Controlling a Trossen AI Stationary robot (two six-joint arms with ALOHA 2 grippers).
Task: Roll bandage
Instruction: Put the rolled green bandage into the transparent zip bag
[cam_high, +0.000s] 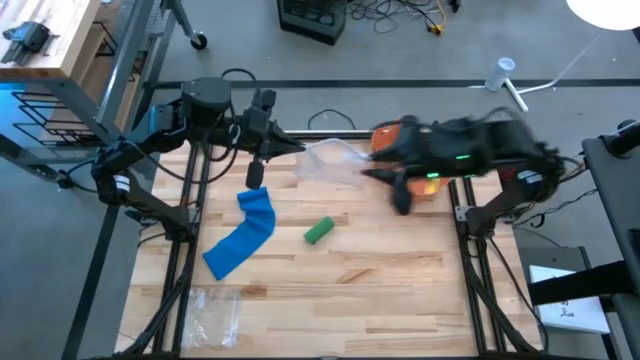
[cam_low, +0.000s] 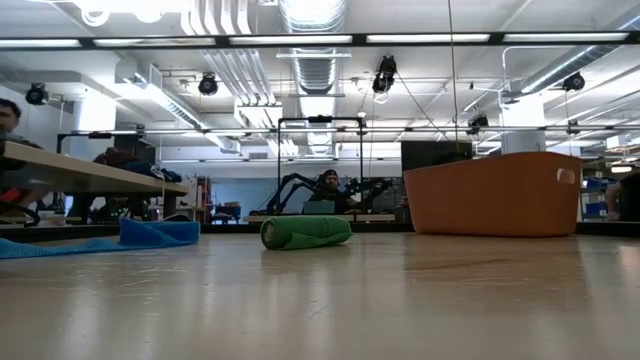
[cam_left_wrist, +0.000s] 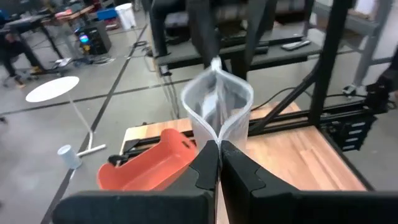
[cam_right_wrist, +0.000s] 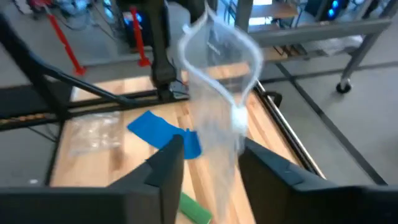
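We hold the clear plastic bag (cam_left_wrist: 216, 106) pinched in our left gripper (cam_left_wrist: 219, 163) while our right gripper (cam_right_wrist: 210, 163), its fingers parted, straddles it; the rolled green bandage (cam_high: 319, 231) lies at the desk's (cam_high: 400, 270) centre with the unrolled blue bandage (cam_high: 243, 236) at its 9 o'clock, so next we judge one needs picking up.

Grey floor (cam_high: 420, 60), ceiling strip lights (cam_low: 300, 40)

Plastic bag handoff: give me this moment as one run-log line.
left gripper: shut on plastic bag | right gripper: open around bag | blue bandage: unrolled on table | green roll: on table
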